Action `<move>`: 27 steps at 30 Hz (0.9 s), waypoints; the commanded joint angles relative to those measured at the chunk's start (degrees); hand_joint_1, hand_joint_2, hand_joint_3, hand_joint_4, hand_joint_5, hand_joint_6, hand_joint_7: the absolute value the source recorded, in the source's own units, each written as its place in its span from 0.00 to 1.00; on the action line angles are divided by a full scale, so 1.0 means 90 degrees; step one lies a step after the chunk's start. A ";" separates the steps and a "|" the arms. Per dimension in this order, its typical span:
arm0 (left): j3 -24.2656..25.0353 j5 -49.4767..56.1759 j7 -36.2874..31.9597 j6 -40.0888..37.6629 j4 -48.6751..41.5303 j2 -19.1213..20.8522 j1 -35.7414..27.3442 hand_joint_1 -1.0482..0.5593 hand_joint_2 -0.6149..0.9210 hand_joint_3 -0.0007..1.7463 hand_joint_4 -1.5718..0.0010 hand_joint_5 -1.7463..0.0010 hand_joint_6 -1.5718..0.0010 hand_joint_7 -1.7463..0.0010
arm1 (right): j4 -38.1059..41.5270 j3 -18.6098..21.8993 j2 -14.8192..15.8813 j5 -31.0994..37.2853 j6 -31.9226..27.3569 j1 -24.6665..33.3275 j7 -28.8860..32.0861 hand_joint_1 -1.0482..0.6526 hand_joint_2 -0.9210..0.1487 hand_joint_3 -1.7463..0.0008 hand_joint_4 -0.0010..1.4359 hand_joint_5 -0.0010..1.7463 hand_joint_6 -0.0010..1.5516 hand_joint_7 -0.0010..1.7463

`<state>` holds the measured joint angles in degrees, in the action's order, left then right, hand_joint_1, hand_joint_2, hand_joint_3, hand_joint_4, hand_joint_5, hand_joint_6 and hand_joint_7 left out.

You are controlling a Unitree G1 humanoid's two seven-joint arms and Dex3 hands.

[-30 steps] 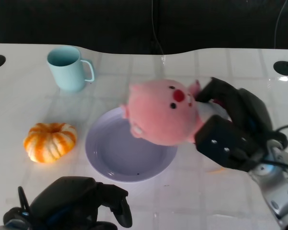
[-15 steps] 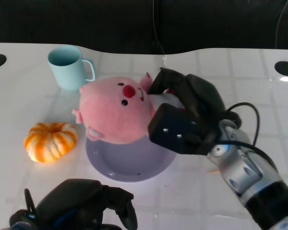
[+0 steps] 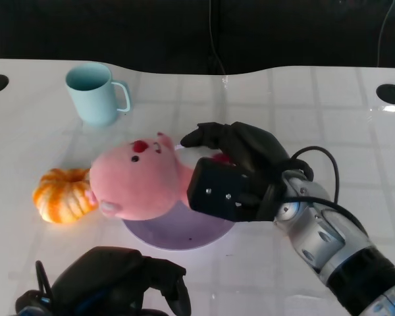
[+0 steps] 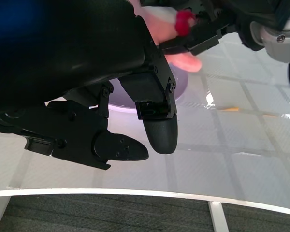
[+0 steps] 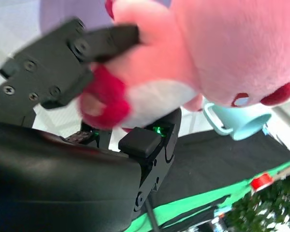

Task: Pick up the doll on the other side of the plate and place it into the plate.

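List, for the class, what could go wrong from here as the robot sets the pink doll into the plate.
1. The doll, held by the right hand, has its head out past the plate rim toward the pumpkin; released now, it might tip off the plate or bump the pumpkin.
2. The hand holds only the doll's body, so the large head could sag or roll on release.

Pink doll (image 3: 139, 185) tilted over lavender plate (image 3: 184, 230), in fingers (image 3: 214, 137).
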<state>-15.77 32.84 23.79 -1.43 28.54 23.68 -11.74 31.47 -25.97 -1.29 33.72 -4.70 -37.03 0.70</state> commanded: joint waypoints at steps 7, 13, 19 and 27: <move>0.0039 0.0023 0.0002 -0.0008 0.0059 0.0073 0.0008 0.52 1.00 0.12 0.52 0.22 0.45 0.56 | -0.0849 -0.0021 0.0605 0.0083 0.0023 0.0232 -0.0423 0.33 0.00 0.90 0.28 0.26 0.41 0.02; 0.0032 0.0024 -0.0005 -0.0013 0.0028 0.0066 0.0036 0.52 1.00 0.12 0.52 0.21 0.45 0.56 | -0.1923 0.0218 0.1186 -0.0090 0.0183 0.0716 -0.0845 0.33 0.00 0.90 0.32 0.27 0.43 0.02; 0.0067 -0.0037 0.0013 0.0015 -0.0014 0.0095 0.0068 0.52 1.00 0.12 0.53 0.22 0.45 0.56 | -0.3042 0.0578 0.1695 -0.0291 0.0272 0.1413 -0.1171 0.33 0.00 0.90 0.39 0.33 0.46 0.03; 0.0059 -0.0026 0.0044 -0.0052 0.0001 0.0091 0.0105 0.52 1.00 0.13 0.53 0.22 0.45 0.56 | -0.4441 0.1355 0.2009 -0.0877 0.0131 0.2694 -0.1484 0.41 0.00 0.93 0.47 0.47 0.52 0.05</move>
<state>-15.64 32.83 23.93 -1.68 28.45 23.86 -10.80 -6.26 -15.64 15.57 27.21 -3.19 -14.70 -12.17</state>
